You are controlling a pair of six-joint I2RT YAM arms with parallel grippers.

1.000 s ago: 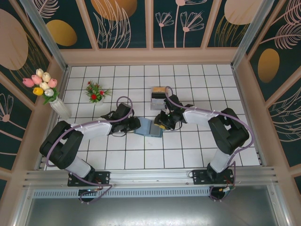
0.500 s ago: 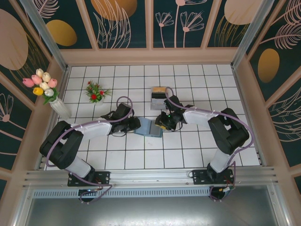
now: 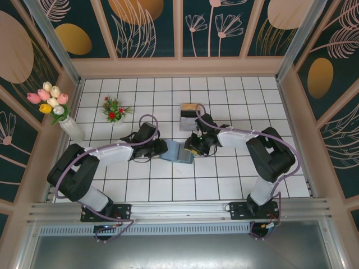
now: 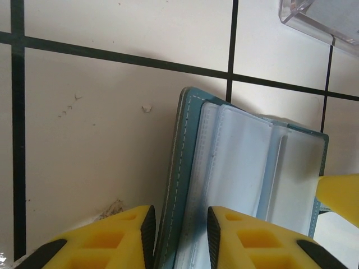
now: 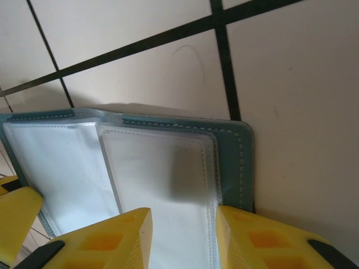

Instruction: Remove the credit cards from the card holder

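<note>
Teal card holder [image 3: 178,151] lies open on the tiled bench [image 3: 224,179] between the two arms, on the same spot as a second ago, its clear sleeves [image 5: 162,185] facing up. The left fingers [image 4: 134,235] pinch its stitched cover edge [image 4: 175,168] across a narrow gap, while the right fingers [image 5: 106,241] straddle a sleeve at the opposite side; whether they press it cannot be told. The right arm's elbow has edged slightly toward the centre since then, and the left arm is unmoved.
</note>
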